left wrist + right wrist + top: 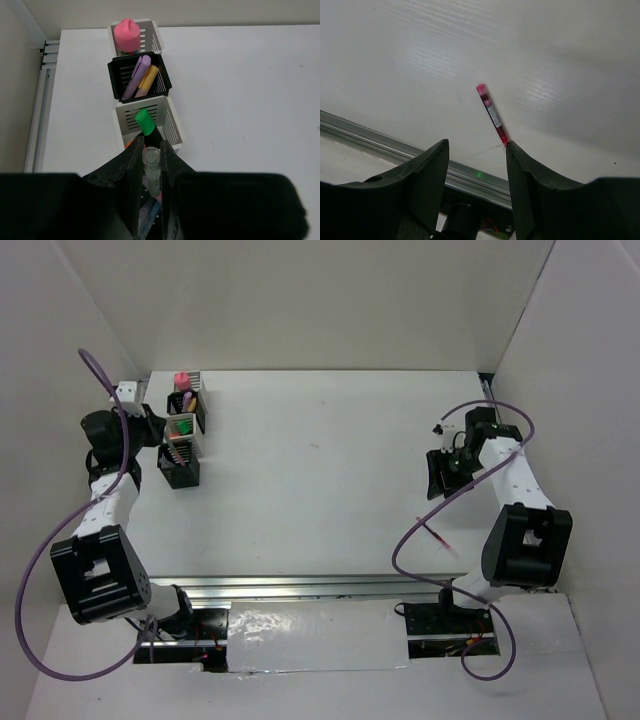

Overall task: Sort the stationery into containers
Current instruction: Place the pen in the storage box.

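Closest to the arm bases, a silver metal rail (pixel 380 140) runs along the edge of the white tabletop (pixel 545 60). Just past it a thin red pen with a pink end (pixel 492 116) lies flat on the tabletop. The right end effector (pixel 477 145) hangs above this spot with its two dark fingers apart and nothing between them. The pen slants away ahead of the gap. Its near tip meets the edge of one finger in the wrist view, but I cannot tell whether they touch.

The left end effector (pixel 151 148) is farther back on the other side, clamped on a thin clear-capped pen (pixel 151 167) held upright. Directly under it is a black square mesh cup (pixel 180 474) with several thin pens (pixel 147 215) showing between the fingers.

Three more cups run away from that end effector in a touching row:
- Just ahead is a white slotted cup (pixel 170 127) holding a green-capped black marker (pixel 145 122).
- Beyond that, a second black mesh cup (pixel 116 80) holds a purple marker (pixel 137 75) and a yellow-orange highlighter (pixel 148 79), both leaning.
- Farthest is another white cup (pixel 150 37) with a pink marker (pixel 127 35) standing in it.
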You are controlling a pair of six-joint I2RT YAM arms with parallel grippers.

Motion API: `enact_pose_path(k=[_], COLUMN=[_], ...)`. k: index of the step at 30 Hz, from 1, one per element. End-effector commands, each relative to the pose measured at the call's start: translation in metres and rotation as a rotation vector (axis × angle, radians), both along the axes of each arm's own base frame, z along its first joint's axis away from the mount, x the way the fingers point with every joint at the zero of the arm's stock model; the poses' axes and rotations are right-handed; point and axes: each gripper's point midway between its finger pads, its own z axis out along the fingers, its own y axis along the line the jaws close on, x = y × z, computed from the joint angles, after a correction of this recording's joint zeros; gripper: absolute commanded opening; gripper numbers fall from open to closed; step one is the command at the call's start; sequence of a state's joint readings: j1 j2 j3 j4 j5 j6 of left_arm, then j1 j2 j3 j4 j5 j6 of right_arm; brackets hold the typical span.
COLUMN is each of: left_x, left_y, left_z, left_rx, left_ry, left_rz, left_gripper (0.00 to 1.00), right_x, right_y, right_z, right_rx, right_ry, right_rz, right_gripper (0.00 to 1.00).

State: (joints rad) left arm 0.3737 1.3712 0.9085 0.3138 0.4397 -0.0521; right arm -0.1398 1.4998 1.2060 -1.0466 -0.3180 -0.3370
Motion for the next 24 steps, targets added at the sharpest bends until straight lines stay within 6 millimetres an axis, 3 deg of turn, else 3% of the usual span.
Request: enact_pose_path(k=[1, 6, 16, 24], left_x=[0.009, 0.010, 0.008, 0.007], left_y=[0.008, 0.009, 0.000, -0.008], left_z=[0.010, 0.001, -0.001, 0.014], left_rx=[0.103, 0.105, 0.107, 0.103], left_ry=[-0.059, -0.031, -0.020, -0.052], left_rz=[0.003, 0.005, -0.013, -0.037], left_gripper=[0.01, 0.12, 0.54, 0.55], right_x=[-0.002, -0.006, -0.010, -0.015], right_y=[-0.003, -0.006, -0.017, -0.014], right_z=[-0.010, -0.019, -0.040, -0.049], right_rx=[-0.028, -0.049, -0.113, -0.132], right_ry=[0.022, 0.045, 0.067, 0.093], right_rz=[0.018, 0.027, 0.040, 0.068], right_gripper=[0.56, 0.56, 0.52, 0.51])
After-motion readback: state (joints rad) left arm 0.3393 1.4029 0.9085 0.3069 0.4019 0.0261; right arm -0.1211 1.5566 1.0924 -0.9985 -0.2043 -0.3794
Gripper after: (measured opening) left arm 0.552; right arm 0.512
